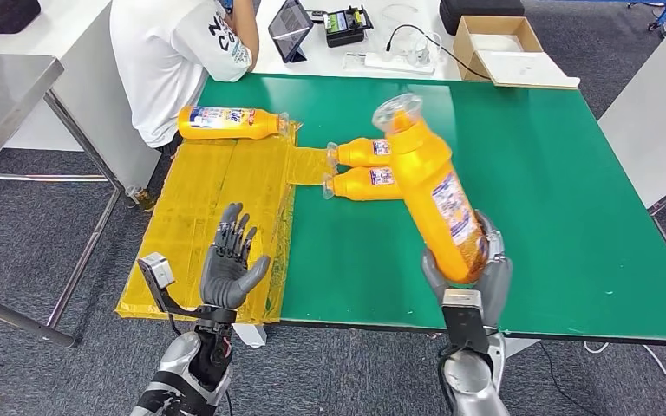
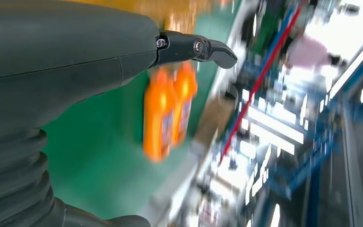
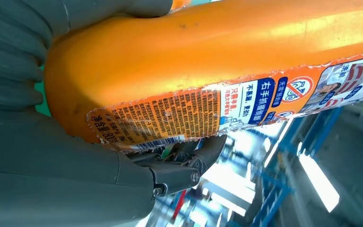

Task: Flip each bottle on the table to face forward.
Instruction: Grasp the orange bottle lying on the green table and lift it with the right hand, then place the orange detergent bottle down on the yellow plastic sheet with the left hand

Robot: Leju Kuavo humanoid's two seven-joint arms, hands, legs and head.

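Observation:
My right hand (image 1: 468,276) grips the base of an orange bottle (image 1: 429,182) and holds it above the green table (image 1: 555,199), tilted with its clear cap up and away from me. Up close, the bottle (image 3: 208,56) shows its small-print label beside my fingers (image 3: 189,163). Two more orange bottles (image 1: 366,152) (image 1: 368,184) lie side by side mid-table, caps pointing left; these two bottles (image 2: 166,111) look blurred in the left wrist view. Another bottle (image 1: 225,122) lies at the far left corner. My left hand (image 1: 232,260) is raised with fingers spread over the yellow sheet, holding nothing.
A yellow plastic sheet (image 1: 217,217) covers the table's left end and hangs over its edge. A person in a white shirt (image 1: 173,52) sits at the far left corner. A cardboard box (image 1: 499,48), tablet (image 1: 290,28) and cables lie on the white table behind.

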